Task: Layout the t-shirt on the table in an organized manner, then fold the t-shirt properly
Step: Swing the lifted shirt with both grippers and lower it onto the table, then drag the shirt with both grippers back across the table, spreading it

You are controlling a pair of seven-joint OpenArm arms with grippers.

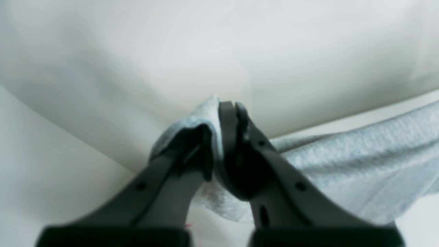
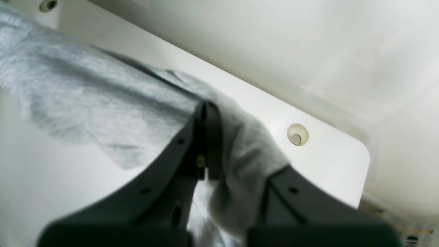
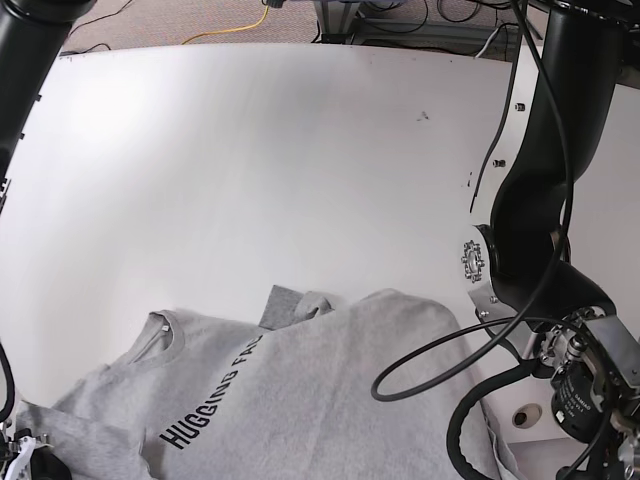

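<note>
**Both jaws pinching the t-shirt**

My left gripper (image 1: 228, 109) is clamped tight on a fold of the grey t-shirt (image 1: 360, 164), the cloth bunched over one finger. My right gripper (image 2: 207, 108) is likewise closed on a hem, fabric draped over its other finger. The shirt hangs between both grippers above the near part of the white table (image 3: 300, 160), its print showing. A round grommet (image 2: 297, 134) sits just beyond my right jaws.
</note>
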